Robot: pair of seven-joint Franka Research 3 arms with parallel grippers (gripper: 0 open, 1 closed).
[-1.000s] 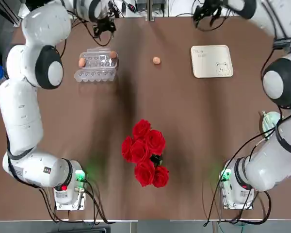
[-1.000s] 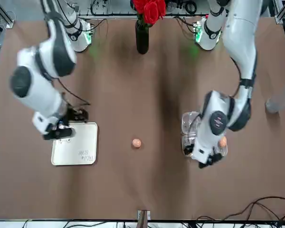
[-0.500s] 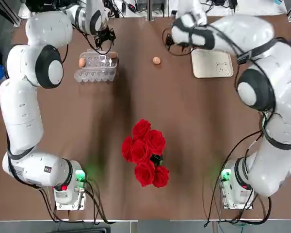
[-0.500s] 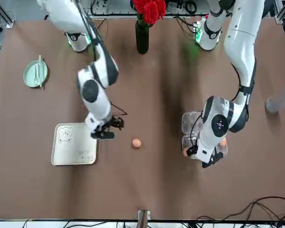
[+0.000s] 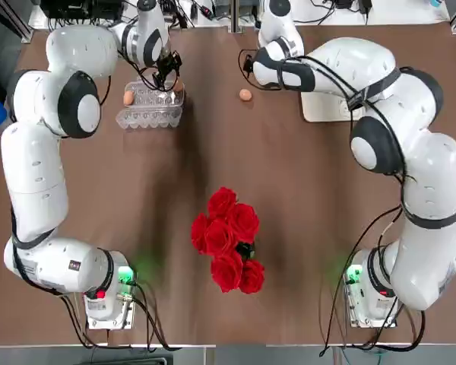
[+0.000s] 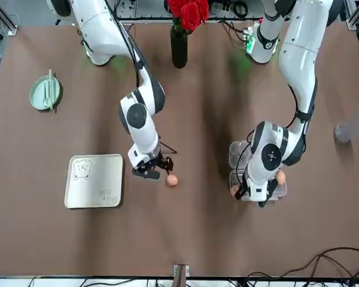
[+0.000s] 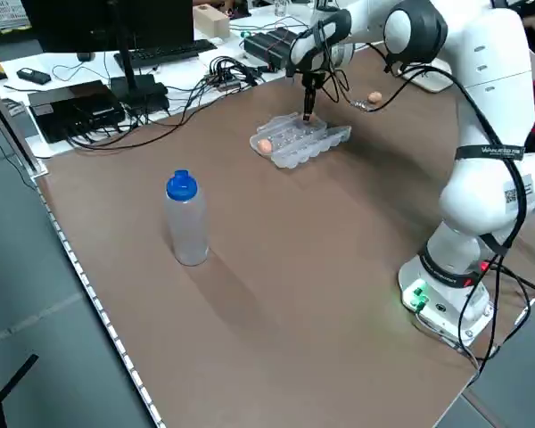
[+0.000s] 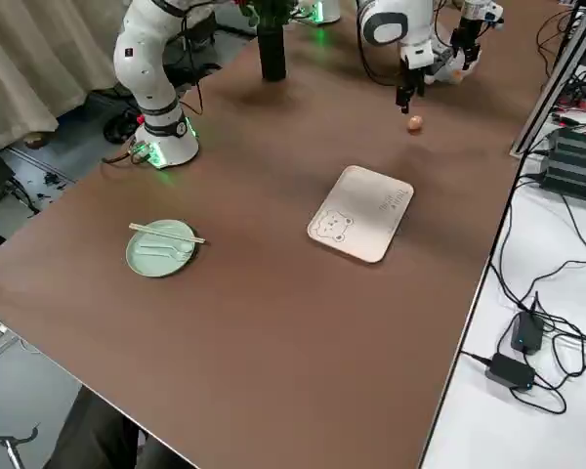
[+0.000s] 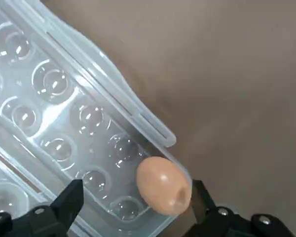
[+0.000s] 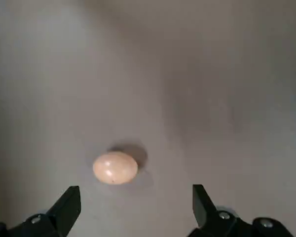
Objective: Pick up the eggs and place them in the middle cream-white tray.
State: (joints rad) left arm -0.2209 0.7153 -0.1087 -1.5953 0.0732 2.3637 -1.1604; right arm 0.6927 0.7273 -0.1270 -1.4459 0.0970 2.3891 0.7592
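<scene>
open grippers (image 9: 138,205) — near eggs (image 9: 164,185)

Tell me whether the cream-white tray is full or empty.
Empty: the tray shows only its bear drawing and lettering, and no egg lies on it.

- Clad in glossy white, rounded shells, with dark grey caps and bands on both left arm (image 5: 36,171) and right arm (image 5: 429,182).
- Lit green at both bases, near eight and four o'clock from above; dotted red at the left.
- Trailing black cables (image 7: 517,192).
- Fitted with black left gripper (image 9: 138,197), at eleven o'clock from above, and black right gripper (image 10: 136,202), at seven from the front, both showing silvery screws (image 10: 224,215).
</scene>
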